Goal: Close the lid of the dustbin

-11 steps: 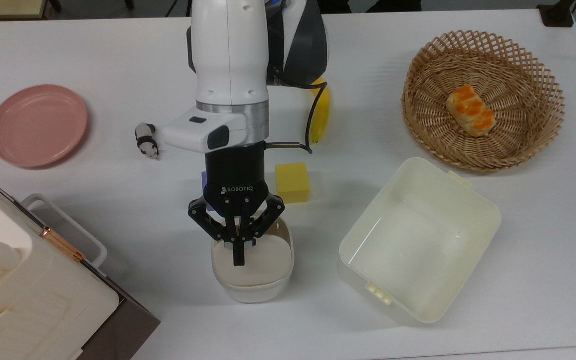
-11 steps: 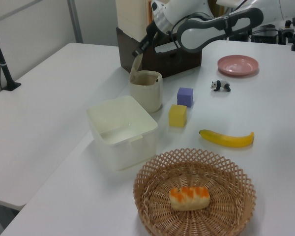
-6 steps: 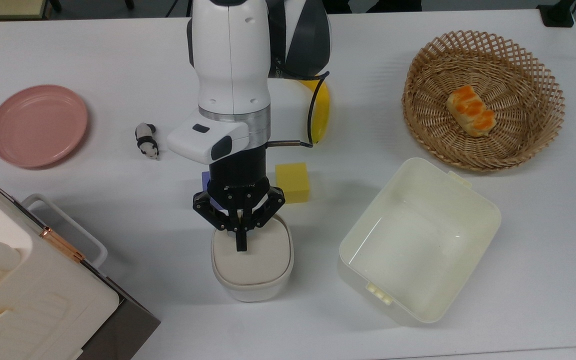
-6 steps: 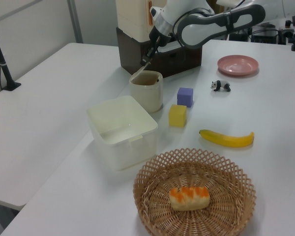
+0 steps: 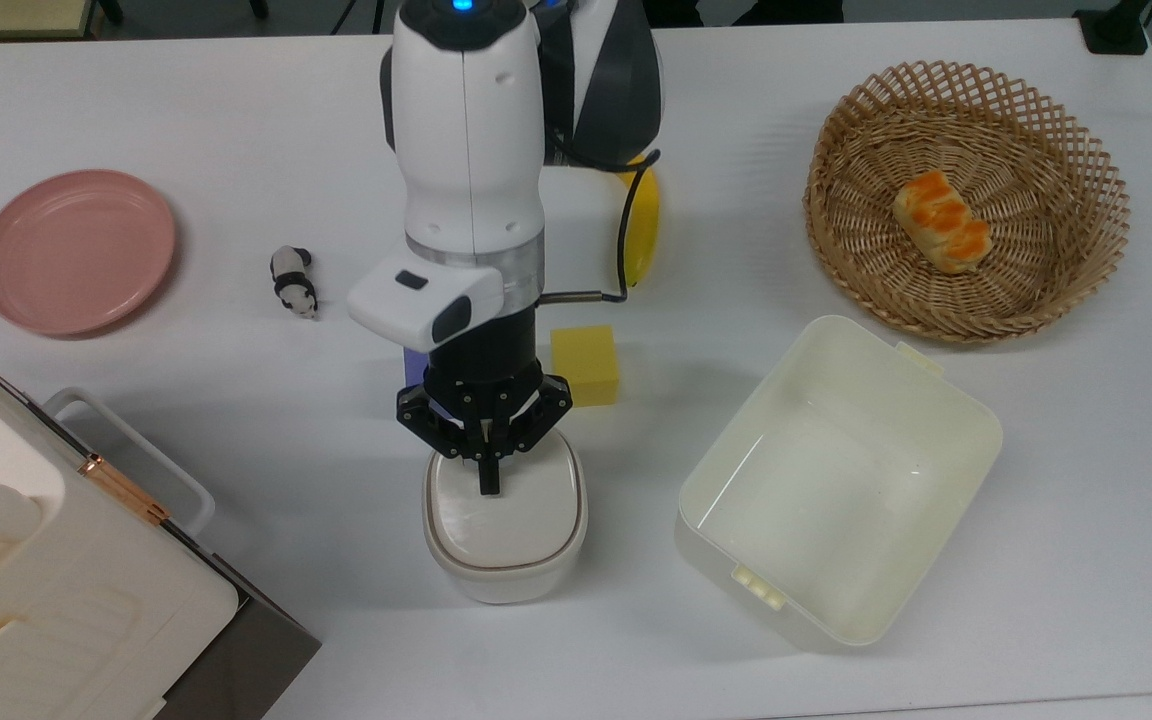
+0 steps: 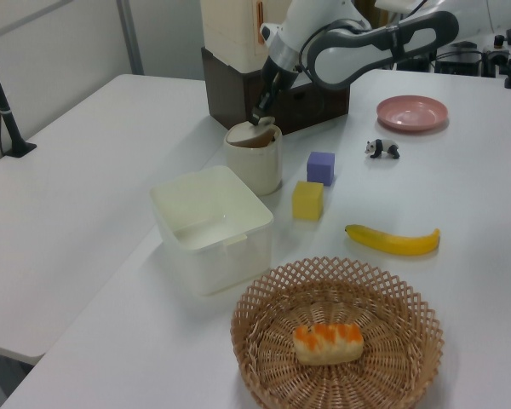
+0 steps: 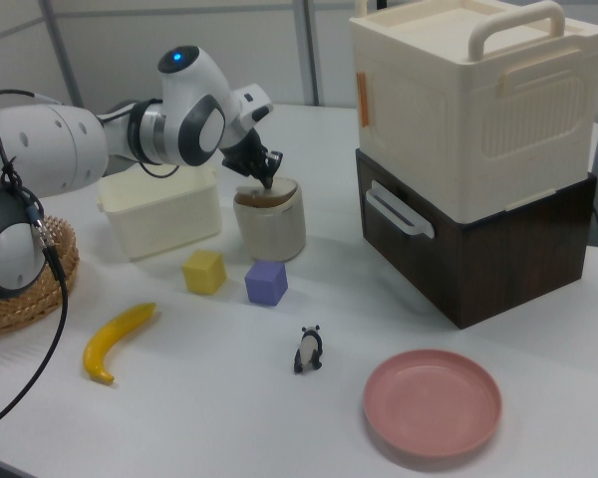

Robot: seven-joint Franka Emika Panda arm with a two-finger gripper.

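The dustbin (image 5: 504, 582) is a small off-white rounded bin near the table's front in the top view; it also shows as the dustbin (image 6: 254, 166) and the dustbin (image 7: 269, 229). Its beige lid (image 5: 506, 520) lies almost flat over the opening. In the left view the lid (image 6: 249, 136) is still slightly tilted, with a dark gap under it. My gripper (image 5: 487, 482) points down with its fingers shut together, the tip pressing on the lid's back part near the free edge. From the side, the gripper (image 6: 260, 116) and the gripper (image 7: 267, 180) touch the lid's top.
A cream tub (image 5: 841, 480) stands to the top view's right of the bin. A yellow cube (image 5: 586, 365) and a purple cube (image 5: 414, 365) sit just behind it. Farther off are a banana (image 5: 641, 240), panda figure (image 5: 293, 282), pink plate (image 5: 76, 250), basket (image 5: 1036, 130) and big white case (image 5: 56, 580).
The lid has swung down from standing nearly upright to almost flat on the bin. My gripper followed it down, pushing it, and drew back toward the free-edge side.
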